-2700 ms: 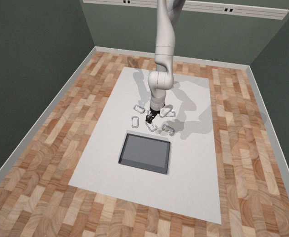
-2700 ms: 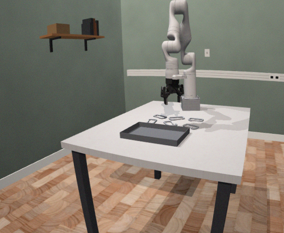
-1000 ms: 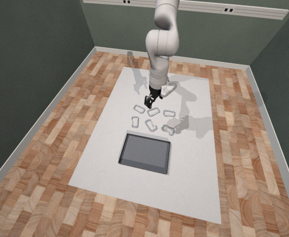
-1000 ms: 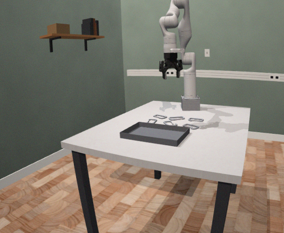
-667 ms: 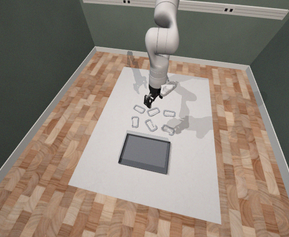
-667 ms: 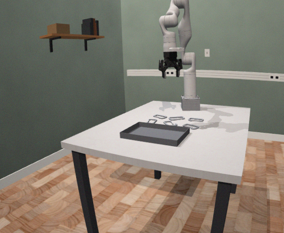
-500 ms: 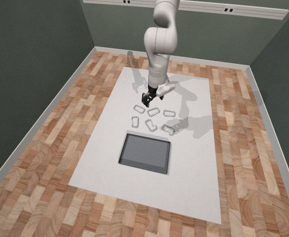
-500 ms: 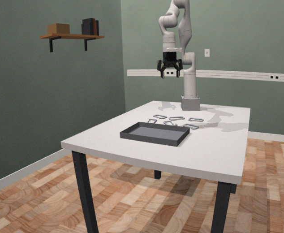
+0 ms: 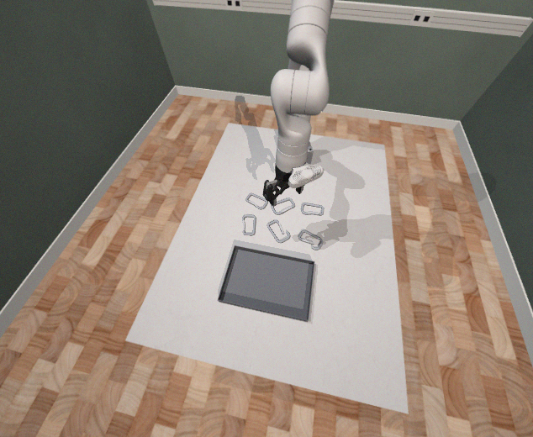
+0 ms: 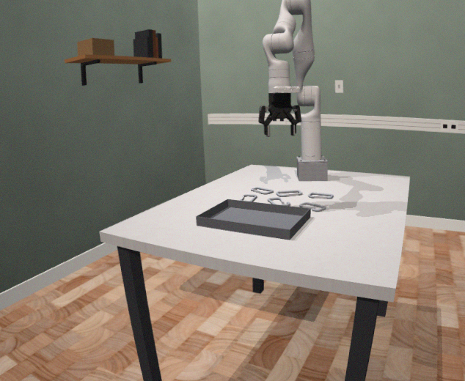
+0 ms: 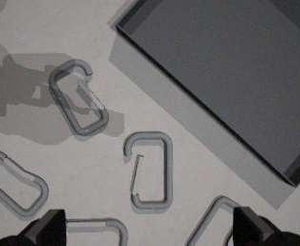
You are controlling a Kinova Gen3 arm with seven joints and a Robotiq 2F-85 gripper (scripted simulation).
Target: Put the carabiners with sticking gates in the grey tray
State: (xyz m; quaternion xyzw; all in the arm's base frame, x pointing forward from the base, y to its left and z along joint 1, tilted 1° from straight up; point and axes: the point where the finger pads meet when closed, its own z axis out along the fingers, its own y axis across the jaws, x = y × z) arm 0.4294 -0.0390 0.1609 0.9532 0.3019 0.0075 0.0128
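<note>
Open black 2-finger gripper [image 9: 283,195] [image 10: 280,132] [image 11: 150,227] hovers above a white rectangular table [image 9: 351,338] [image 10: 339,245] [image 11: 142,114]; 6 grey metal carabiners lie near a grey rectangular tray [image 9: 266,278] [image 10: 245,227] [image 11: 222,71], all outside it; in the wrist view, 2 nearest the tray's long side have gates standing open: one partly shaded carabiner [image 9: 310,239] [image 10: 312,206] [image 11: 63,101], one unshaded carabiner [image 9: 277,231] [image 10: 278,201] [image 11: 168,170]

green walls [image 9: 375,65] [image 10: 389,90], 1 wooden shelf [image 10: 118,60], patchwork wood floor [image 9: 445,263] [image 10: 224,340]

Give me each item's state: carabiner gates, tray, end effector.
Carabiner in the shadow: gate open.
Carabiner at wrist view's centre: gate open.
Carabiner at wrist view's left: gate shut.
Other three carabiners: unclear.
Tray: empty.
End effector: open.
</note>
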